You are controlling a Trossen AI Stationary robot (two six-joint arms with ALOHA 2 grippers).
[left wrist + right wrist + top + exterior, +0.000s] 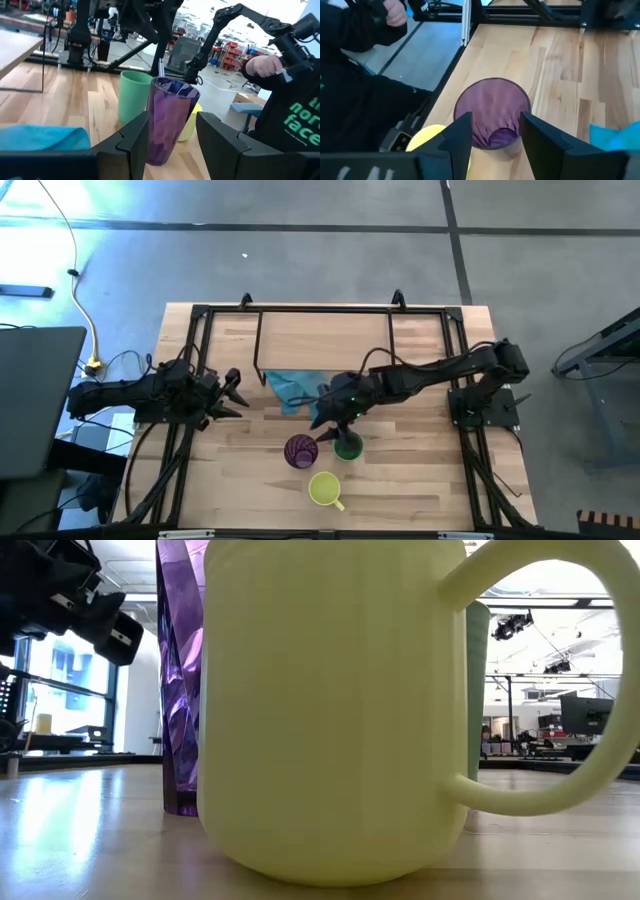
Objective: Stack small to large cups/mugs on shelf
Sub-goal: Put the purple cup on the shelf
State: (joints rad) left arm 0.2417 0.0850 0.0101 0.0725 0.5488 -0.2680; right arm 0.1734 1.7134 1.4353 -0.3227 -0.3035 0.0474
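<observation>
A purple tumbler (301, 451), a green cup (347, 446) and a yellow mug (325, 488) stand upright on the tabletop near its front middle. In the low view the yellow mug (330, 710) fills the foreground, with the tumbler (180, 680) and the green cup (478, 690) behind it. My right gripper (325, 430) hangs open, slanting down over the tumbler (492, 115), touching nothing. My left gripper (238, 395) waits open and level at the table's left, facing the cups (170, 120). The shelf (325, 340) stands at the table's far middle.
A light blue cloth (295, 387) lies just in front of the shelf, behind the cups. Black rails (200, 315) frame the table. A person in dark clothing (285, 100) stands off the table's near edge.
</observation>
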